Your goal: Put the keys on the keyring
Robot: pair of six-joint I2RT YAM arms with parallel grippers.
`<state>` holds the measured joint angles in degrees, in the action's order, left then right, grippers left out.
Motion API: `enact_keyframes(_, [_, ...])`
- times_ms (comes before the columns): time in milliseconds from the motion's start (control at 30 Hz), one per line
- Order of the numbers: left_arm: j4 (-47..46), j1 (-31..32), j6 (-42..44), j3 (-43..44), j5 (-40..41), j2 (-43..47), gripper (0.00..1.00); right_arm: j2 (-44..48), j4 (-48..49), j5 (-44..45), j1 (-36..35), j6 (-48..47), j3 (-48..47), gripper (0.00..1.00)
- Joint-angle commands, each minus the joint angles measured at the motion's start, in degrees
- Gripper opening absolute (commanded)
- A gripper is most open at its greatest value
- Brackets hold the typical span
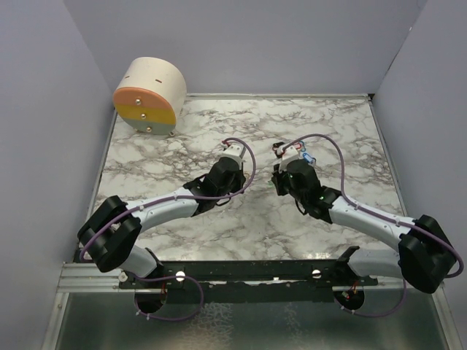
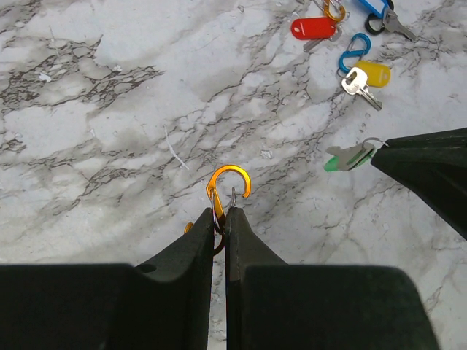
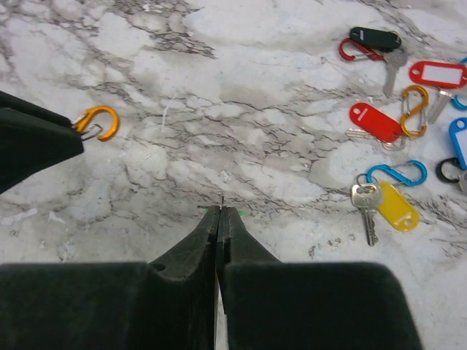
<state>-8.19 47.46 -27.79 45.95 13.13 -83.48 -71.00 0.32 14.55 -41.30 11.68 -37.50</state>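
two grippers meet over the marble table [image 2: 109, 131], each closed on something small. the left gripper [image 2: 221, 213] has its fingers pressed together on the lower end of the orange keyring [image 2: 228, 191]. the keyring's hooked top sticks out past the fingertips, with a thin wire gate showing beside it. the right gripper [image 3: 220, 211] is also pressed tight. in its own wrist view only a sliver of green and a bit of wire show at the fingertips. from the left wrist view its dark finger comes in to the right of the orange keyring and pinches the green-tagged key [image 2: 349, 157] by its ring end. the green tag points back toward the keyring, apart from it, with bare marble between. the other keys lie loose on the table, beyond the orange keyring and to its right. the yellow-tagged key is the nearest of them. the yellow-tagged key [image 3: 398, 206], its silver blade alongside, sits against a blue clip [image 3: 398, 173]. a second orange clip [image 3: 414, 109] lies just past the red tag. the black-tagged key [image 3: 374, 36] is farthest out, touching a red clip [image 3: 354, 51]. in the top view a wooden drum [image 1: 149, 95] stands well away from the orange keyring, off to its left at the back corner.
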Motion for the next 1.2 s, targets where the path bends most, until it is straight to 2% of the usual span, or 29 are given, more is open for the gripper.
enact_keyframes(0, [-0.31,1.19,-0.37,1.74,-2.29,1.6,0.0,2.12,6.33,-9.49,-0.28,-5.46,1.91,0.01])
enact_keyframes(167, [-0.37,1.74,-0.3,1.94,-2.59,1.65,0.0,3.34,12.67,-18.56,-0.27,-10.63,5.56,0.01])
enact_keyframes(333, [-0.6,1.92,-0.1,2.05,-2.75,1.66,0.0,4.94,16.27,-22.76,-0.27,-12.57,7.94,0.01])
enact_keyframes(767, [-1.53,3.33,-0.18,2.73,-3.72,1.02,0.0,1.97,17.51,-25.83,-0.26,-11.71,6.82,0.01])
enact_keyframes(1167, [-1.61,4.3,0.02,3.35,-3.85,0.72,0.0,2.16,18.58,-24.76,-0.27,-11.68,7.35,0.01])
